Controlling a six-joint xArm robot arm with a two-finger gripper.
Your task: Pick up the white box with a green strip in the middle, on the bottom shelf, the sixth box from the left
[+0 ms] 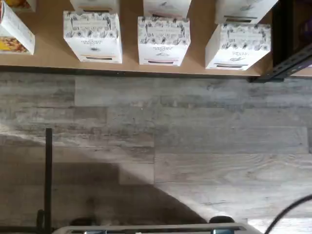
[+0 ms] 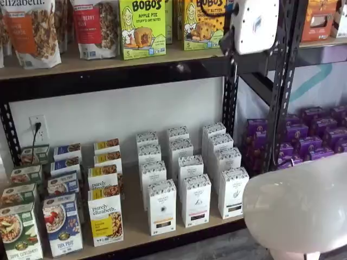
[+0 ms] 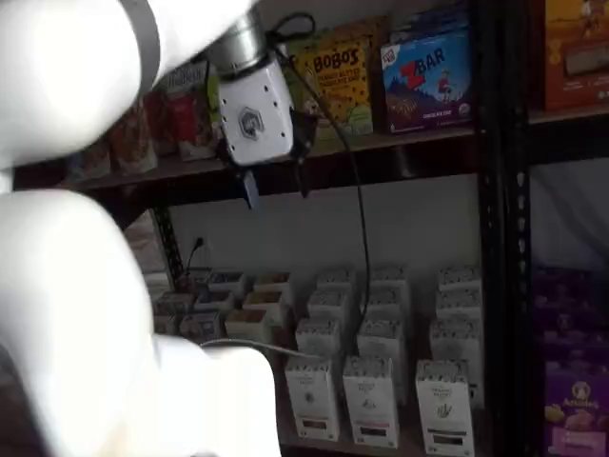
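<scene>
The white box (image 2: 233, 192) with a dark band across its front stands at the right end of the front row on the bottom shelf (image 2: 135, 225). It also shows in a shelf view (image 3: 443, 405) and in the wrist view (image 1: 239, 46), next to the black upright. My gripper (image 3: 276, 186) hangs high up in front of the upper shelf, far above the box and to its left. Its two dark fingers show a gap between them, open and empty. In a shelf view only its white body (image 2: 255, 24) is plain.
Two more white boxes (image 2: 161, 208) (image 2: 195, 200) stand left of the target, with several rows behind. Colourful granola boxes (image 2: 105, 216) fill the shelf's left part. A black perforated upright (image 2: 282, 81) rises right of the target. Purple boxes (image 2: 303, 141) sit beyond it. Grey plank floor (image 1: 195, 146) lies in front.
</scene>
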